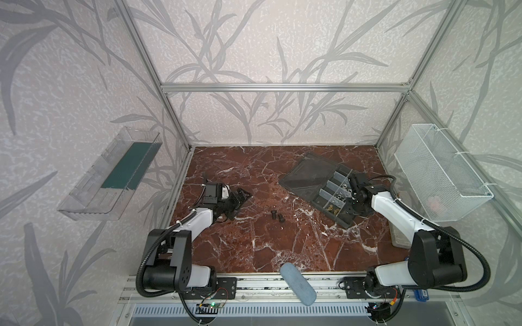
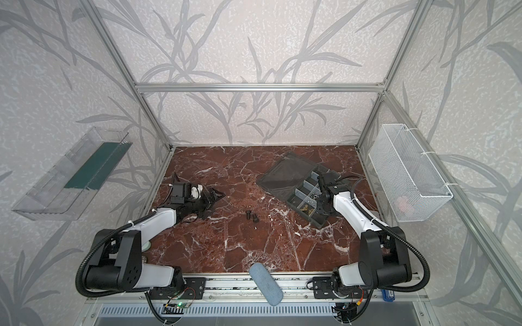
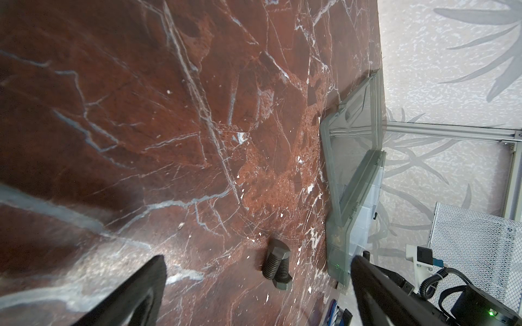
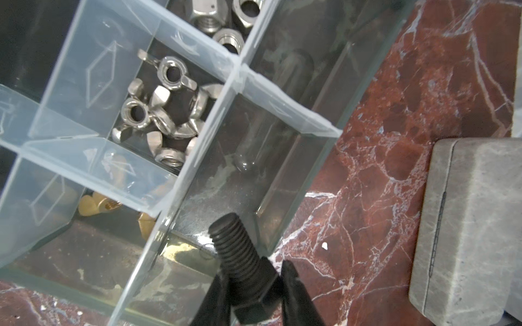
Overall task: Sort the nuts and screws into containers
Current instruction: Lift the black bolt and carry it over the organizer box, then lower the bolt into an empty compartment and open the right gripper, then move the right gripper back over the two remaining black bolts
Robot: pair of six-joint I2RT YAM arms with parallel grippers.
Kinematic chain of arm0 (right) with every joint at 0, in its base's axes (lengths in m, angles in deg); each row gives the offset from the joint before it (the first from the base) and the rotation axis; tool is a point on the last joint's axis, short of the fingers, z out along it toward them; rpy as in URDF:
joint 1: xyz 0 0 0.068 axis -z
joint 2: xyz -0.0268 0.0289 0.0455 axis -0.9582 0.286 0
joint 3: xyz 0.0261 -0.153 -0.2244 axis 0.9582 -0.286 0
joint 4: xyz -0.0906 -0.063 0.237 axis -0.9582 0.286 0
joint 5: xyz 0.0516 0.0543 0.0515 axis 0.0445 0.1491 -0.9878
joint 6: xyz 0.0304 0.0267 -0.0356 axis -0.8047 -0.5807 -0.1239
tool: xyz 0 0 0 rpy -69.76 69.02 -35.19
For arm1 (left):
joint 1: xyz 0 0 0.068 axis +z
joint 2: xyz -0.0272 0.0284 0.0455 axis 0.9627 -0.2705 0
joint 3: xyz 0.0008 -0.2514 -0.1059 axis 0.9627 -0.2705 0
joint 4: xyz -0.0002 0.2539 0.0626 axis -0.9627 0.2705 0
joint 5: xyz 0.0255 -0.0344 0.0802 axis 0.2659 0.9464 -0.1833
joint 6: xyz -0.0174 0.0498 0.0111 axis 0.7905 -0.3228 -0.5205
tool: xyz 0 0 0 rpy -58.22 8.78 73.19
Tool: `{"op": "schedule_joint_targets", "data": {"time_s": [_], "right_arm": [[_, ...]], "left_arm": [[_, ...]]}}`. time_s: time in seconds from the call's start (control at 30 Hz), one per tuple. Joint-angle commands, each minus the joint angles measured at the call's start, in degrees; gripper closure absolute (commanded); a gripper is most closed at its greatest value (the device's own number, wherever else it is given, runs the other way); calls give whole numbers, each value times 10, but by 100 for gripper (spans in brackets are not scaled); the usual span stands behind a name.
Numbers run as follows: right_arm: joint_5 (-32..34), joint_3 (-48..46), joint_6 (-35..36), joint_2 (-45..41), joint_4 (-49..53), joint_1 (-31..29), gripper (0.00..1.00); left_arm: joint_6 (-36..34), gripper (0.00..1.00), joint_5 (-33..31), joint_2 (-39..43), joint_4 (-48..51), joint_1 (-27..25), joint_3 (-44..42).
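Top views first: in both, your right gripper (image 1: 351, 197) hangs over the near end of the open organizer box (image 1: 345, 223), whose lid (image 1: 306, 175) lies flat on the marble tabletop (image 1: 254, 248). From up here the wrist hides its jaws. Your left gripper (image 1: 243, 196) sits low on the left, well apart from the box. Two loose screws (image 1: 277, 216) lie touching each other on the marble between the arms.

Left wrist view: the left fingers (image 3: 141, 288) stand wide apart with nothing between them. The loose pair lies just ahead, head to tail, with the box beyond.

Right wrist view: your right jaws are clamped on a black screw (image 4: 240, 254) at its head end. Its threaded shaft points out over an empty compartment (image 4: 254, 169) at the box's edge. Wing nuts (image 4: 161, 121) fill the neighbouring cell, hex nuts (image 4: 223, 25) the one past it, and brass pieces (image 4: 96, 204) another.

You are at the drop, I judge. The head looks close over the clear outer wall, so carry the screw a little further inside and lower it. Then part the jaws, or it may bounce onto the marble. The loose pair comes next, and your left gripper is better placed for it.
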Motion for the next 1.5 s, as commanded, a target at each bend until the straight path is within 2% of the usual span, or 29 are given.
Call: {"op": "schedule_joint_targets", "data": {"time_s": [0.0, 0.47, 0.5, 0.6, 0.67, 0.8, 0.97, 1.2, 1.47], "right_arm": [[-10, -2, -6, -4, -1, 2, 100], [-50, -2, -5, 20, -12, 1, 100], [-51, -1, -4, 21, -12, 1, 97], [-51, 1, -2, 22, -7, 1, 74], [-50, 6, 1, 20, -3, 1, 64], [-52, 9, 6, 11, -1, 1, 55], [-109, 3, 39, -19, -24, -7, 52], [-231, 5, 85, -79, -81, -80, 47], [-237, 21, 69, -24, -150, -210, 44]], "left_arm": [[0, 0, 5, -1, -5, 3, 6], [-1, 0, 5, 0, -4, 2, 5], [-1, 1, 5, 0, -4, 3, 5], [-1, 1, 5, 1, -4, 3, 5], [-1, 1, 5, 1, -4, 3, 5], [-2, 1, 5, 2, -3, 3, 4], [-1, 1, 6, 1, -4, 3, 4], [-1, 1, 4, 1, -3, 2, 4], [-1, 1, 3, 4, -3, 3, 4]]}}
